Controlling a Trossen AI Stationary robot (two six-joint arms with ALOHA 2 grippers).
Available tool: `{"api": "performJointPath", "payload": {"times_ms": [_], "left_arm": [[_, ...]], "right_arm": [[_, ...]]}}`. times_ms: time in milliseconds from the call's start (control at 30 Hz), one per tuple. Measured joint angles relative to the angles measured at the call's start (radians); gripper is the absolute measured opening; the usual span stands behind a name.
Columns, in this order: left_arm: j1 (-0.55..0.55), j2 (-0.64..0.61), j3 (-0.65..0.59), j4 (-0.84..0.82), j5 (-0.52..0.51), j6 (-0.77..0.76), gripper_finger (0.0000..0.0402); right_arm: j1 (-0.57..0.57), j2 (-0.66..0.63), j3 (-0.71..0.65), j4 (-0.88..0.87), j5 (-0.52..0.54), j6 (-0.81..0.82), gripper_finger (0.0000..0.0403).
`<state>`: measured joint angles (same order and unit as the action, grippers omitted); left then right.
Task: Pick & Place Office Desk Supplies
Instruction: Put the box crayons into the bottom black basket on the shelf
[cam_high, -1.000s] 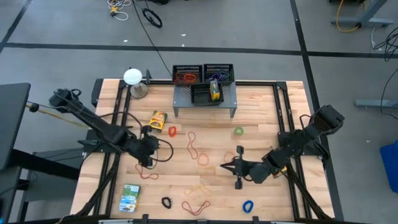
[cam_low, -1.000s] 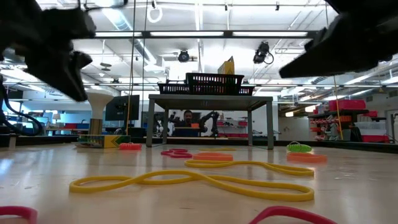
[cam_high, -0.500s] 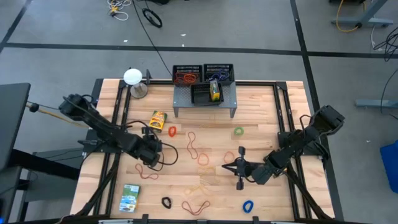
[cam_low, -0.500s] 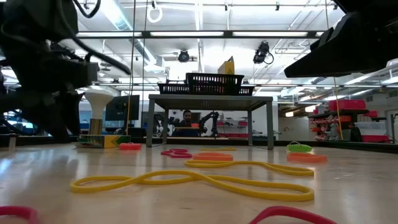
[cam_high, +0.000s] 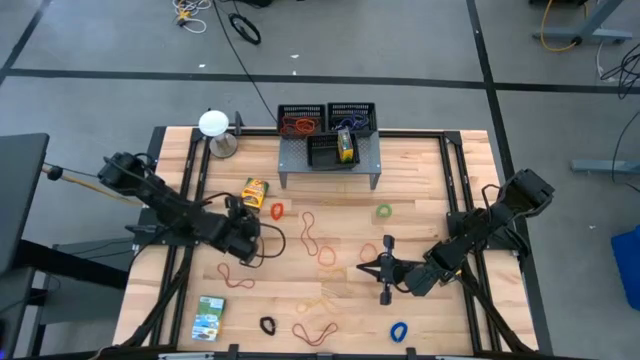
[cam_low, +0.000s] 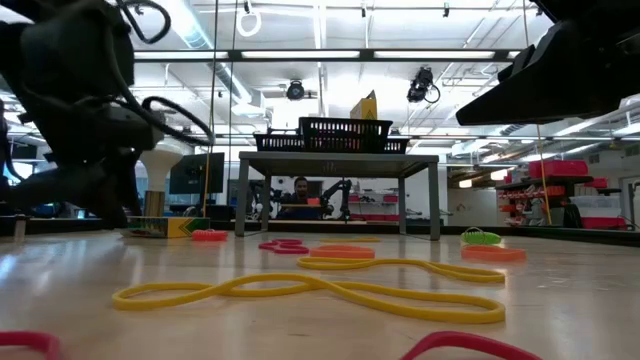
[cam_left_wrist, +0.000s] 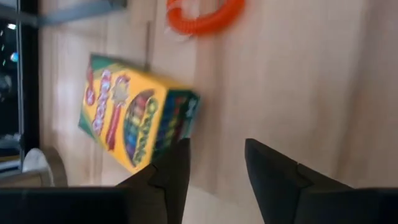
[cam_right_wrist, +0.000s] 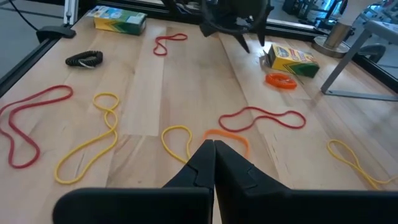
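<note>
Just short of the yellow crayon box (cam_left_wrist: 134, 118), the left claw (cam_high: 243, 232) hangs over the counter (cam_high: 420, 190) with its two fingers parted and nothing between them. From the claw the box lies ahead and toward the far-left of the counter, flat on its broad face, its long axis running slantwise across the claw's line of approach; an orange rubber-band coil (cam_left_wrist: 205, 12) rests just beside the box's far corner. My reading is that the left arm is the nearer one and that the fingers would need to straddle the box's narrow width.

The right claw (cam_high: 384, 270) waits low at mid-right, its fingers pressed together and empty, with loose yellow and red band loops (cam_right_wrist: 93, 140) scattered before it. Farther back stands the grey perforated shelf (cam_high: 330, 155) bearing black mesh trays (cam_high: 328, 120).
</note>
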<state>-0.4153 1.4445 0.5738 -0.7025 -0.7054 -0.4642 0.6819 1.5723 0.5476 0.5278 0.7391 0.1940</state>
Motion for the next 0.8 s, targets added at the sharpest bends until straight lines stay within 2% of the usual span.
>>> {"api": "performJointPath", "payload": {"times_ms": [267, 433, 667, 800], "left_arm": [[0.110, 0.000, -0.036, 0.026, -0.027, 0.043, 0.0131], [0.139, 0.000, -0.050, 0.051, -0.018, 0.143, 0.0128], [0.174, 0.000, -0.050, 0.082, -0.009, 0.178, 0.0127], [0.200, 0.000, -0.050, 0.101, -0.010, 0.193, 0.0114]], "right_arm": [[0.000, 0.000, 0.000, 0.000, -0.002, 0.000, 0.0006], [0.000, 0.000, 0.000, -0.001, -0.002, 0.000, 0.0006], [0.000, 0.000, 0.000, -0.001, -0.002, 0.000, 0.0006], [0.000, 0.000, 0.000, -0.001, -0.002, 0.000, 0.0006]]}}
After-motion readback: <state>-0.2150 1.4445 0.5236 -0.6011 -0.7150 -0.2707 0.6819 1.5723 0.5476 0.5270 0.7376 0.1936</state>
